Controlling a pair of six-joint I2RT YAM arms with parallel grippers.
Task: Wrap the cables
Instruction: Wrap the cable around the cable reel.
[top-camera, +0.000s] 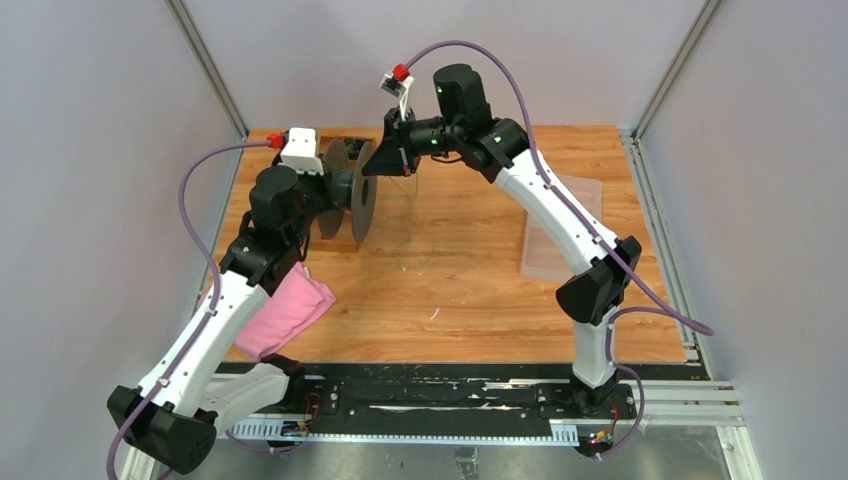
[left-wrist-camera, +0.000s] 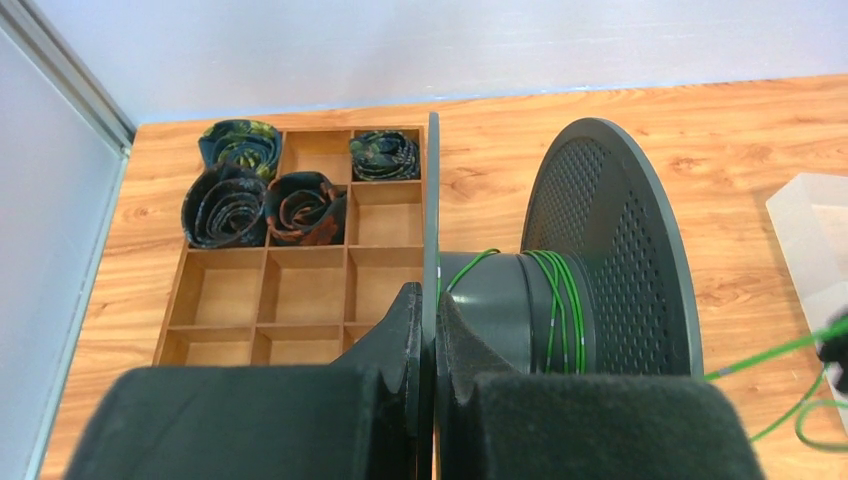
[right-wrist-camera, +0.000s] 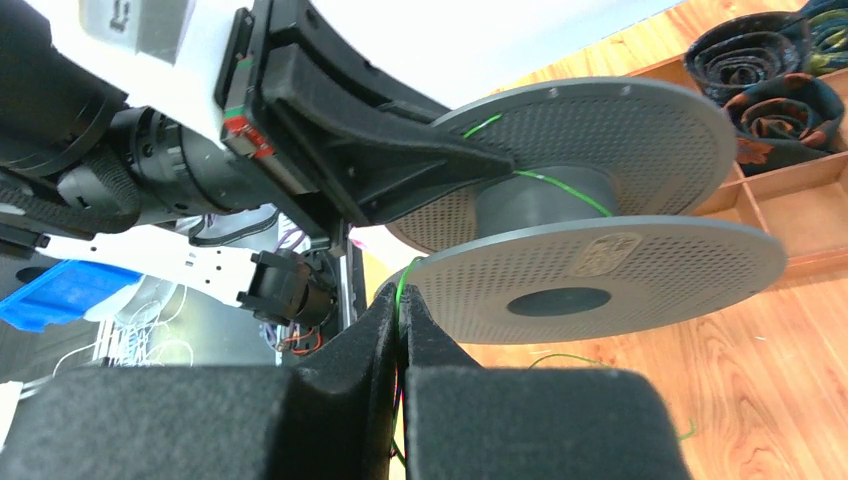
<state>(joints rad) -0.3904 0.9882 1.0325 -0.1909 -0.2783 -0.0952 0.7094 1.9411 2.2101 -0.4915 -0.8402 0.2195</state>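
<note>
In the left wrist view green turns of the cables (left-wrist-camera: 558, 300) are seen wound on the hub of the spool (left-wrist-camera: 610, 240), whose thin flange is clamped between the fingers of the left claw (left-wrist-camera: 430, 298). In the right wrist view a strand is pinched in the tightly closed right claw (right-wrist-camera: 400, 300), just beside the spool's rim. The wooden worktop (top-camera: 470, 290) is enclosed by pale walls.

A robotics lab: a wooden tabletop (top-camera: 450, 290) boxed in by plain pale panels (top-camera: 90, 150) on aluminium framing (top-camera: 208, 65), with the left arm (top-camera: 200, 335) and right arm (top-camera: 555, 205) bolted to a black base plate (top-camera: 400, 390) at the tabletop's near edge.
</note>
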